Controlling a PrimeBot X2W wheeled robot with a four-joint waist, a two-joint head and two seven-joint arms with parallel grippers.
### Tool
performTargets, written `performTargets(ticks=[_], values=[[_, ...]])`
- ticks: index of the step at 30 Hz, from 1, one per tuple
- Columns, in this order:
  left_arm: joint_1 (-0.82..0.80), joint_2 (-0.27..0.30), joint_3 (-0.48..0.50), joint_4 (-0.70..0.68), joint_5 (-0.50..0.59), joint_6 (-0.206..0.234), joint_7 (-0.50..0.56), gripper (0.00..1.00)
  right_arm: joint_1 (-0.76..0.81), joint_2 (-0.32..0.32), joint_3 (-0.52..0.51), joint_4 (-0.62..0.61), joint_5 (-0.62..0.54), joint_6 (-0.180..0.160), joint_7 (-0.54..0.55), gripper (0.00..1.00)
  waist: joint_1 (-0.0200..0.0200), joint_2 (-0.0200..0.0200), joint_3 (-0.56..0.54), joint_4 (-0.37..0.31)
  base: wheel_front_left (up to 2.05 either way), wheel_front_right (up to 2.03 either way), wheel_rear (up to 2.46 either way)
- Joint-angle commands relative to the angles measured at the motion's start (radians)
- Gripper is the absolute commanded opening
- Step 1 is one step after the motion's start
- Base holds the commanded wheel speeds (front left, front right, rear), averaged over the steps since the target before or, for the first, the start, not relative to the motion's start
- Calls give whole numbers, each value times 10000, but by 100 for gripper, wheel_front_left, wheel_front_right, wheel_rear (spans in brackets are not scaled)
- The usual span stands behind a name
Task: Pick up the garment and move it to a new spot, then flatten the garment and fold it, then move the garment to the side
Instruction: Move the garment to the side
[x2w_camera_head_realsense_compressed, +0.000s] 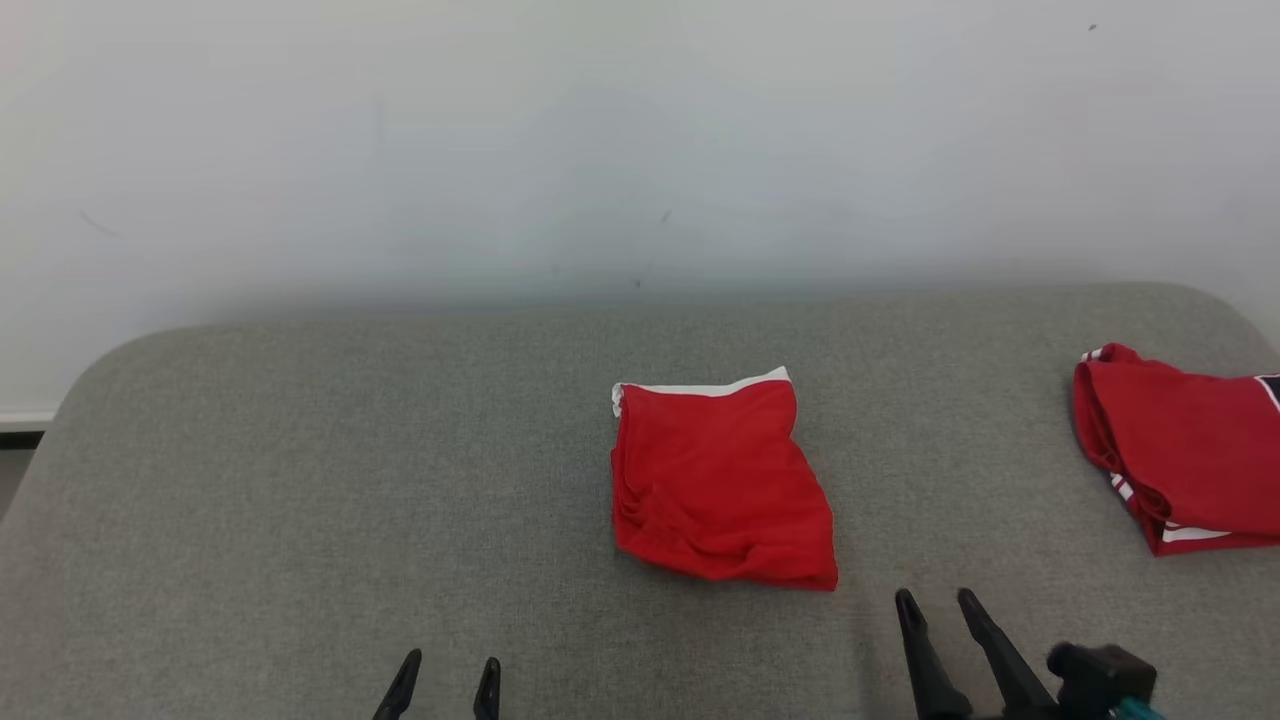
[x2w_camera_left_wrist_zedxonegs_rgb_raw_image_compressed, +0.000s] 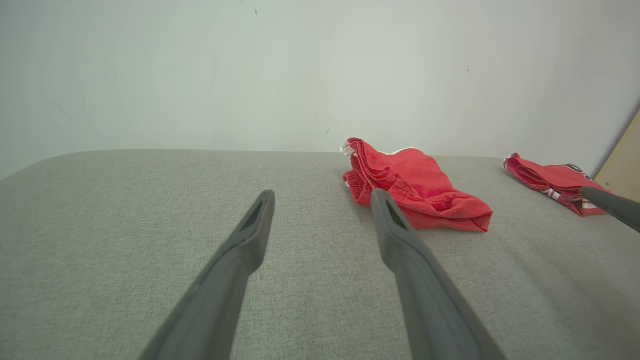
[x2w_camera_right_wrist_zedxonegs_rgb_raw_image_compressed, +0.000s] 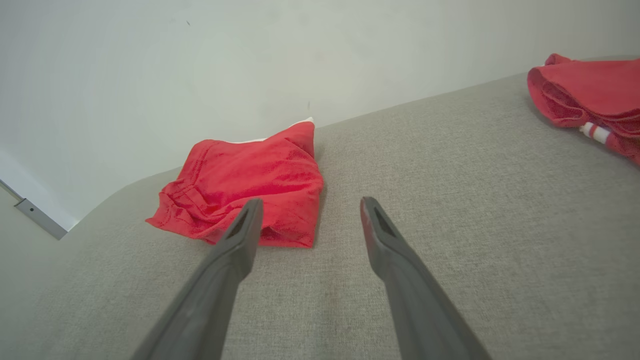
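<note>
Holding left gripper (x2w_camera_head_realsense_compressed: 452, 660) and right gripper (x2w_camera_head_realsense_compressed: 937, 595) spread wide, gripping nothing. Noting folded red garment (x2w_camera_head_realsense_compressed: 720, 490) lying centrally on round-cornered table top covered in grey woven cloth (x2w_camera_head_realsense_compressed: 300, 480): rumpled square, white trim. Seeing second red garment (x2w_camera_head_realsense_compressed: 1180, 450), white-striped, lying far right.

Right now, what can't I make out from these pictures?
1. Red garment at the right: the head view's right edge cuts it off, so its full outline and dark patch are unclear.
2. Folded red garment in the middle: its top layer hides the layers beneath; what kind of garment it is cannot be told.
3. Left gripper: the head view's bottom edge cuts off all but the fingertips.
</note>
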Motion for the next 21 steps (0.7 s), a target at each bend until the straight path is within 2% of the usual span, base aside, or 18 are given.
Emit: performTargets(ticks=[1, 13, 21], values=[[-56, 4, -68, -8, 105, -45, -37, 100, -370, -32, 210, 281, 348, -5, -35, 100, 0, -1, 181, 85, 0, 0, 0], [-646, 7, -693, -41, 28, -32, -37, 100, -3679, -535, 1886, 2882, 3756, -5, 163, 100, 0, -1, 1240, 872, 0, 0, 0], [-1193, 6, -1052, 26, -6, -43, -36, 100, -5227, -1102, 2482, 3872, 6042, -5, 491, 100, 0, -1, 2034, 1508, 0, 0, 0]])
